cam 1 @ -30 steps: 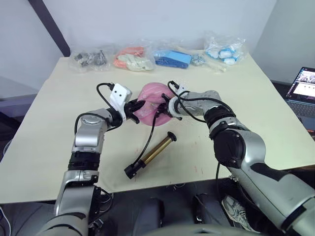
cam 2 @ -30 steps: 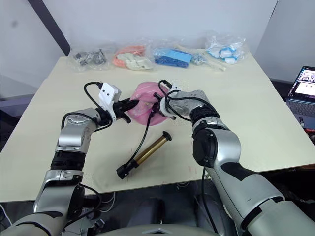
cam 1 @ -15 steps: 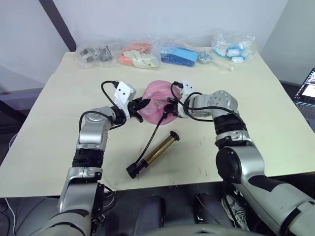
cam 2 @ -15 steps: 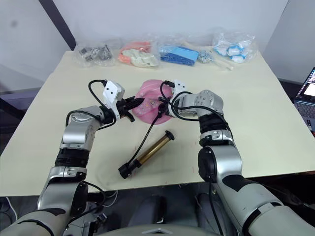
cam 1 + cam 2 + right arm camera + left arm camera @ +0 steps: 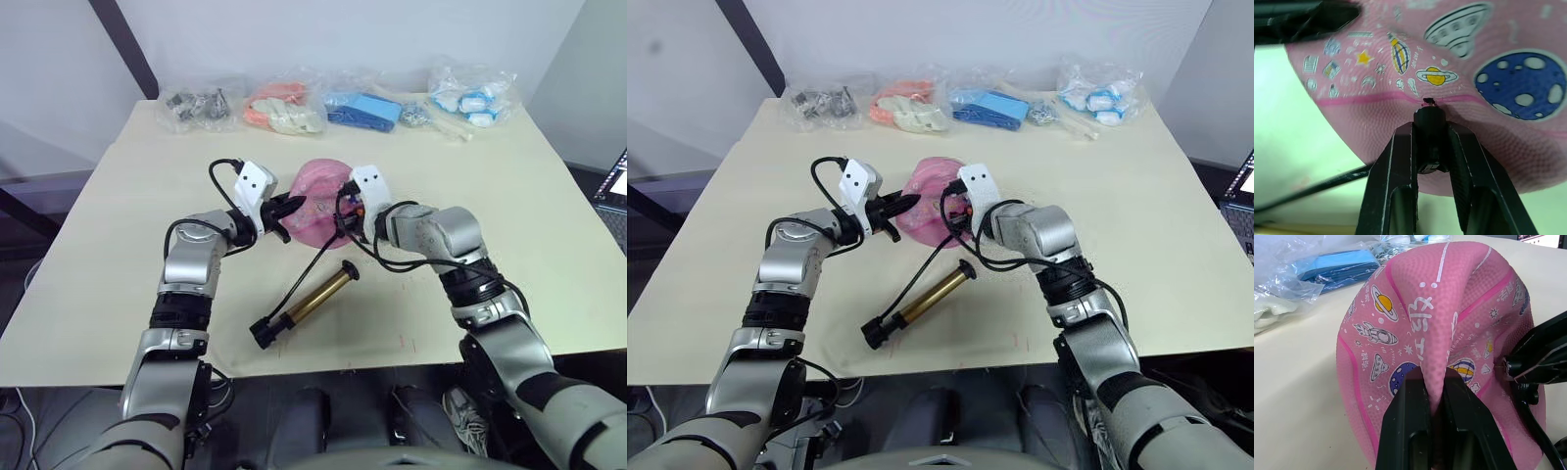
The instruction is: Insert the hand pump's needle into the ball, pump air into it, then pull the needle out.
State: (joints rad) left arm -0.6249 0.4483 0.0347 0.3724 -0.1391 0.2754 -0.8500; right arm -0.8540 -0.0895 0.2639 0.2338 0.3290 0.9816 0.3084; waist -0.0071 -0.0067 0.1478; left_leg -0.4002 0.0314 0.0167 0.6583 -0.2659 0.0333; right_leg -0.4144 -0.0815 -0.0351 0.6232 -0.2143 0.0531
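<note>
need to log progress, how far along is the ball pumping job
Done: the left tool pinches a fold of the limp pink ball. In hand: the right tool presses the needle fitting against the valve. Left: the hand pump lies untouched on the table, so pumping and pulling out remain.

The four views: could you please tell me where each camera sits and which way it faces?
Left and right eye views: on the head, looking down over both arms at the table, ball and pump.
Left wrist view: along the left gripper, pinching a fold of the ball.
Right wrist view: along the right gripper, holding the needle fitting at the ball's valve.
All share the ball.
</note>
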